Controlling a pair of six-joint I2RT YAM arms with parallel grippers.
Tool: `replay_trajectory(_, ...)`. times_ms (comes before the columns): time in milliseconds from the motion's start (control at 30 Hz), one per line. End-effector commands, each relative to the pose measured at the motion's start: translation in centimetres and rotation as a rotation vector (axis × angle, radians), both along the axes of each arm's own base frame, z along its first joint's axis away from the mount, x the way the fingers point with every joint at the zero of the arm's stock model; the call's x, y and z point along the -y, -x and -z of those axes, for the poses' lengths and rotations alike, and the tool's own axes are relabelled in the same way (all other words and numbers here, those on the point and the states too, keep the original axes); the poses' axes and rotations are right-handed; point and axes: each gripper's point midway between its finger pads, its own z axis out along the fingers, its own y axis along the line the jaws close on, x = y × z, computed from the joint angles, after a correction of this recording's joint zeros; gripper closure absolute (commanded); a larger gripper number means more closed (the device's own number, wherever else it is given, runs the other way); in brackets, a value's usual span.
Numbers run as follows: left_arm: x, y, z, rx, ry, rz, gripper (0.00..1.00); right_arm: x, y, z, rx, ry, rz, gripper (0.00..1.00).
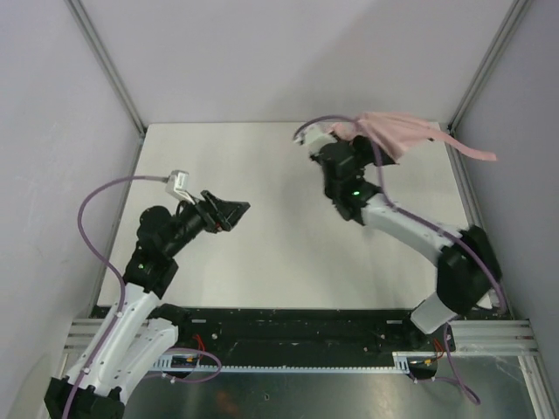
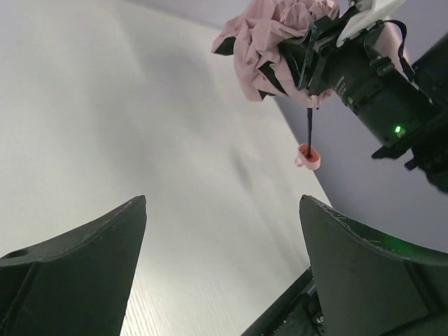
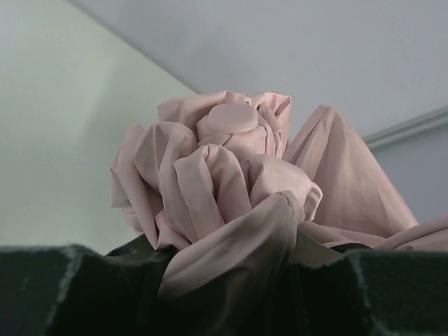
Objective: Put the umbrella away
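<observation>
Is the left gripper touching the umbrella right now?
Apart. The top view shows the left gripper open, with bare table between it and the umbrella.

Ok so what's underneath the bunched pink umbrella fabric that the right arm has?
A thin black shaft hangs below the umbrella, ending in a small pink handle. The right end effector covers the shaft's upper end.

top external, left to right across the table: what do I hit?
White plug on the left arm's cable → left arm's fingers, open → umbrella, pink fabric bunched at the far right corner.
</observation>
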Motion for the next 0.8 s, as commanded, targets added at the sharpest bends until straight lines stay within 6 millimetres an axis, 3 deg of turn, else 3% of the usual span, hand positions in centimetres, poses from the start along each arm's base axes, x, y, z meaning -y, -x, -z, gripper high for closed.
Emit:
replay_trajectory(0, -1.9, -0.6, 4.8, -0.215, 0.099, -0.191, 0.09, -5.0, 0.1, 1.8, 0.074, 0.287, -0.012, 1.0)
replay_trajectory(167, -3.0, 0.0, 10.0, -0.446, 0.173, -0.313, 0.11, -12.1, 3.6, 13.0, -0.081, 0.398, -0.201, 1.0)
replay_trajectory(267, -3.0, 0.8, 12.7, -0.566, 0.234, -0.341, 0.12, -14.4, 6.9, 19.8, -0.212, 0.419, -0.308, 1.0)
replay_trajectory(367, -2.9, 1.6, 15.5, -0.681, 0.277, -0.364, 0.12, -15.6, 11.0, 25.2, -0.359, 0.401, -0.414, 1.0)
replay_trajectory(467, -2.8, 2.3, 17.7, -0.784, 0.308, -0.39, 0.12, -16.1, 15.4, 29.6, -0.548, 0.346, -0.53, 1.0)
replay_trajectory(600, -2.9, 2.7, 19.3, -0.866, 0.32, -0.42, 0.08, -15.1, 20.8, 34.6, -0.827, 0.309, -0.661, 1.0)
replay_trajectory(767, -2.4, 3.3, 21.6, -0.994, 0.341, -0.434, 0.01, -15.3, 26.0, 37.1, -1.109, 0.167, -0.815, 1.0)
